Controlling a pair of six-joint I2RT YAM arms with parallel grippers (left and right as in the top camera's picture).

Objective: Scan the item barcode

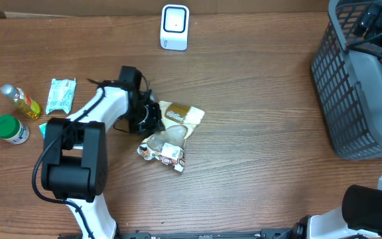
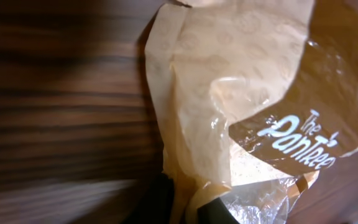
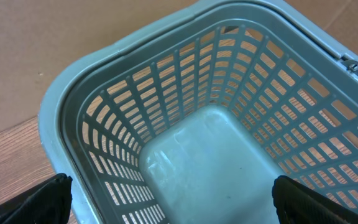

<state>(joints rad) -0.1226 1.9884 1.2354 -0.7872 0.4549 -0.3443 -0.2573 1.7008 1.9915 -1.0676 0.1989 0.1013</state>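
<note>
The crinkly tan-and-brown plastic snack bag (image 2: 229, 93) is lying on the wooden table (image 1: 257, 99), just right of the left end effector (image 2: 188, 202), which is pinching its left edge. The right end effector (image 3: 173, 186) is hanging released over the grey plastic basket (image 3: 135, 93), well apart.

Overhead: bright, even light from above; sharp; soft shadow beneath the left arm (image 1: 101, 106) on the table (image 1: 257, 133). Left wrist: dim, warm; table streaked with motion blur, darkest upper left; bag (image 2: 229, 81) mildly soft, glare on its clear film. Right wrist: bright, flat light; basket (image 3: 216, 162) crisp, lower corners dark.
</note>
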